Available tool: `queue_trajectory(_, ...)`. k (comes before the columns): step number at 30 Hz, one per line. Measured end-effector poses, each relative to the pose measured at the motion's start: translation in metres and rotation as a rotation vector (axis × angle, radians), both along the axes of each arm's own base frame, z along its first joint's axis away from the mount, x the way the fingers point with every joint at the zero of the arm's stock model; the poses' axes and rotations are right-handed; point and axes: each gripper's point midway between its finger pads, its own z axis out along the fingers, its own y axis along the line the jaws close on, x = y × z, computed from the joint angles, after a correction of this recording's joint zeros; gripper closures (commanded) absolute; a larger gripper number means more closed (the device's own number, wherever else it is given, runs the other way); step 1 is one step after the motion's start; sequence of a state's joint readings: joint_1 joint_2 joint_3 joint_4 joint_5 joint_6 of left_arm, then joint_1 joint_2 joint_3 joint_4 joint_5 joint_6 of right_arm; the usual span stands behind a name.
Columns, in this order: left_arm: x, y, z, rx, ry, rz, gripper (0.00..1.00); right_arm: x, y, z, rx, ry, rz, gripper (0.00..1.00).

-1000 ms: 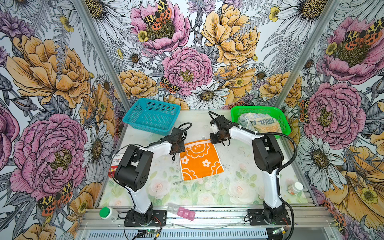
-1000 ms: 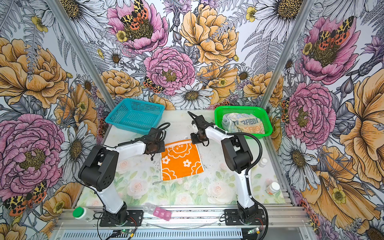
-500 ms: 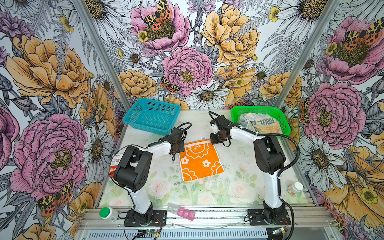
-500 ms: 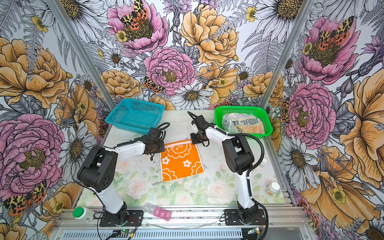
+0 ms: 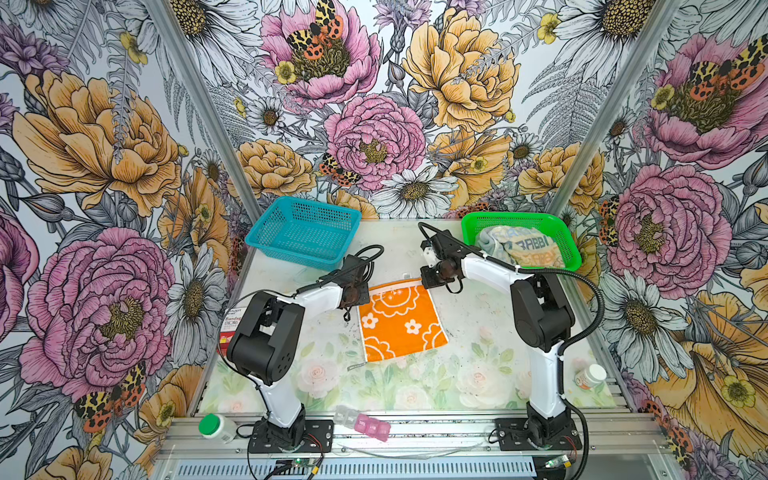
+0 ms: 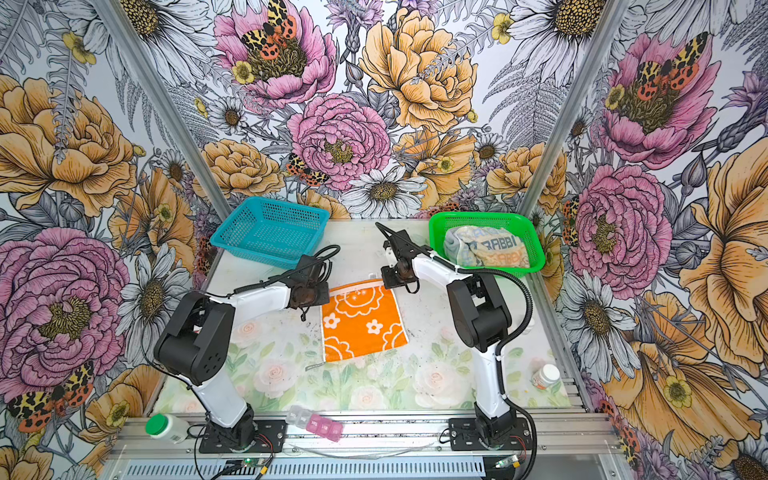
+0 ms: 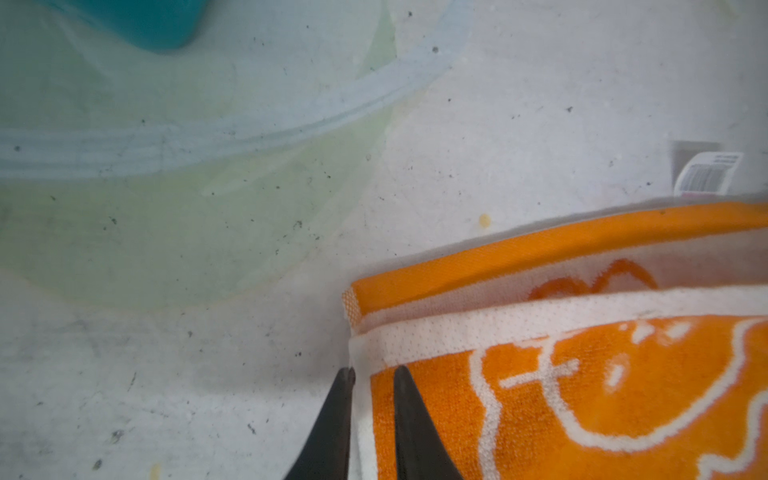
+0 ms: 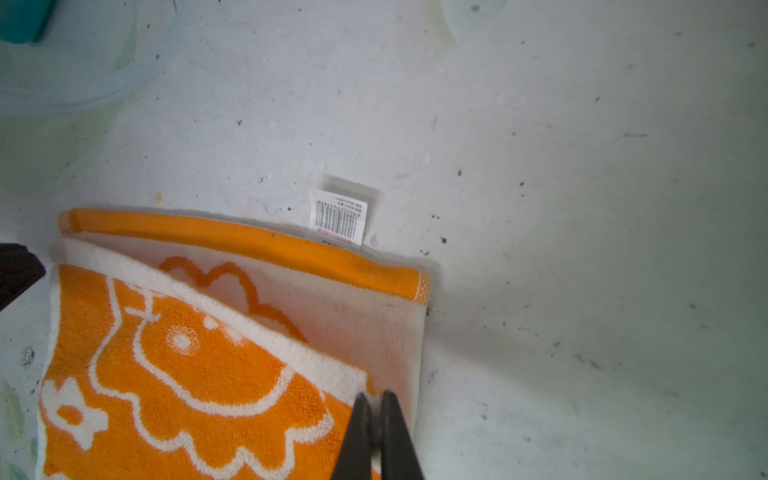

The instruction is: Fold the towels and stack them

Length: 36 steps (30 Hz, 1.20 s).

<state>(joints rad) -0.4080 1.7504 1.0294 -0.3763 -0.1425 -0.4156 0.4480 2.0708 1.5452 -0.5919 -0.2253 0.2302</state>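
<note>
The orange towel (image 5: 401, 322) has white flowers and a white edge. It is folded in half, so one layer lies on top of the other, and it lies flat in the middle of the worktop (image 5: 478, 316) in both top views. A small white tag (image 8: 337, 220) with black lines sticks out from its far edge. The left pincer (image 7: 372, 374) is at the towel's upper left corner in the top views. In the left wrist view its two black fingers (image 7: 409, 419) stand a little apart, with the towel's white edge in the gap between them. The right pincer (image 8: 375, 397) is at the towel's upper right corner. Its fingers are squeezed close together and pinch the corner of the top layer. A striped towel (image 5: 519, 249) with big letters lies bunched up in the green basket (image 5: 515, 216) at the upper right of the worktop, well apart from both pincers.
</note>
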Motion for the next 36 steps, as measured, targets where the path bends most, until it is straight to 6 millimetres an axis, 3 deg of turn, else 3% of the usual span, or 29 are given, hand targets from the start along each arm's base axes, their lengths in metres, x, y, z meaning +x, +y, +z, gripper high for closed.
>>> queue_trajectory(22, -0.001, -0.003, 0.003, -0.003, -0.005, -0.007, 0.78, -0.020, 0.008, 0.028, 0.023, -0.031, 0.020, 1.00)
queue_trajectory(36, 0.000, -0.001, 0.003, -0.003, -0.005, -0.001, 0.77, -0.037, 0.000, 0.042, 0.022, -0.035, 0.021, 1.00)
